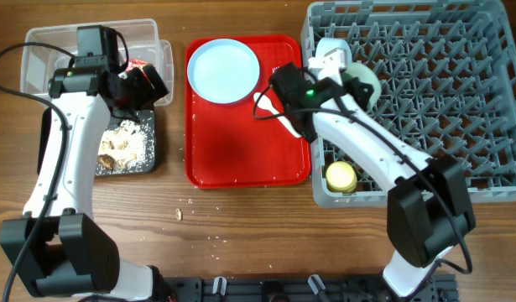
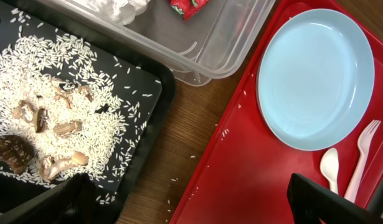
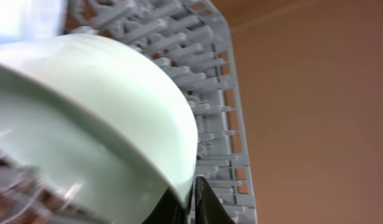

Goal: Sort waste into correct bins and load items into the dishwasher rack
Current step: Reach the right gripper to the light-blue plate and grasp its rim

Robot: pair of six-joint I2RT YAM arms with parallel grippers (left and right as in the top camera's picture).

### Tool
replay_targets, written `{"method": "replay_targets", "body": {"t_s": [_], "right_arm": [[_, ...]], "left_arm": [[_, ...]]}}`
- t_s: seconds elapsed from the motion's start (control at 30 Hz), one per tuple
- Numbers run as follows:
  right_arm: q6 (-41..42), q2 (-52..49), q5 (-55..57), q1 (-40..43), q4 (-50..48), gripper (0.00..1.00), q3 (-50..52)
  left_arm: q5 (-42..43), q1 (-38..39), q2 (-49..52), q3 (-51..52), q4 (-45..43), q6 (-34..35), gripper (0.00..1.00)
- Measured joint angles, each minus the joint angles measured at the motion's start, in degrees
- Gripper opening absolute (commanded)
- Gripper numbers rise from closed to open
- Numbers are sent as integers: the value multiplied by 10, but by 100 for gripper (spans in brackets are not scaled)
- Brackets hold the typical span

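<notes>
Loading step: right gripper (image 1: 346, 71) pinches pale green bowl (image 1: 365, 84) by its rim, just inside the left edge of the dishwasher rack (image 1: 484, 193). Left gripper (image 2: 188, 183), well left of it, gapes empty. Next, probably: seat bowl between pegs (image 1: 425, 75).

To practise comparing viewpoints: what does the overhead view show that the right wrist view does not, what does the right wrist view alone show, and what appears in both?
Only overhead: the light blue plate on the red tray, the rice scraps in the black tray, and the yellow cup. Only right wrist: a dark finger at the rim of the pale green bowl, with the bowl's outer wall seen close up. Both: that bowl and the grey rack.
</notes>
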State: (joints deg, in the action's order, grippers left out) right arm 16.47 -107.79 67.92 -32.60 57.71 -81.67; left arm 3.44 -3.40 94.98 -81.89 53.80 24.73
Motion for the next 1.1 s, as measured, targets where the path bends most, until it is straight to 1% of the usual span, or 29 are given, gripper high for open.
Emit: {"method": "replay_targets", "body": {"t_s": [0.07, 0.13, 0.17, 0.2, 0.33, 0.47, 0.6, 0.7, 0.8, 0.87, 0.93, 0.97, 1.0, 1.1], "right_arm": [[-6, 0, -7, -13, 1, 40, 1], [-21, 0, -15, -30, 2, 52, 2], [-23, 0, -19, -40, 3, 60, 3], [-27, 0, -20, -44, 3, 64, 3], [-33, 0, -24, -67, 3, 73, 3], [-34, 0, -28, -85, 3, 74, 3], [-42, 0, -60, -87, 5, 75, -15], [-53, 6, -122, -87, 1, 84, -39], [-61, 20, -209, -87, -31, 98, -59], [-62, 36, -303, -87, -95, 99, -71], [-62, 44, -385, -87, -156, 88, -76], [-63, 45, -415, -87, -177, 81, -78], [-55, 47, -451, -86, -219, 76, -78], [2, 45, -510, -76, -319, 69, -76]], "left_arm": [[0, 0, 0, 0, 0, 0, 100], [0, 0, 0, 0, 0, 0, 100], [0, 0, 0, 0, 0, 0, 100], [0, 0, 0, 0, 0, 0, 100], [0, 0, 0, 0, 0, 0, 100], [0, 0, 0, 0, 0, 0, 100], [0, 0, 0, 0, 0, 0, 100], [0, 0, 0, 0, 0, 0, 100], [0, 0, 0, 0, 0, 0, 100], [0, 0, 0, 0, 0, 0, 100], [0, 0, 0, 0, 0, 0, 100], [0, 0, 0, 0, 0, 0, 100], [0, 0, 0, 0, 0, 0, 100], [0, 0, 0, 0, 0, 0, 100]]}}
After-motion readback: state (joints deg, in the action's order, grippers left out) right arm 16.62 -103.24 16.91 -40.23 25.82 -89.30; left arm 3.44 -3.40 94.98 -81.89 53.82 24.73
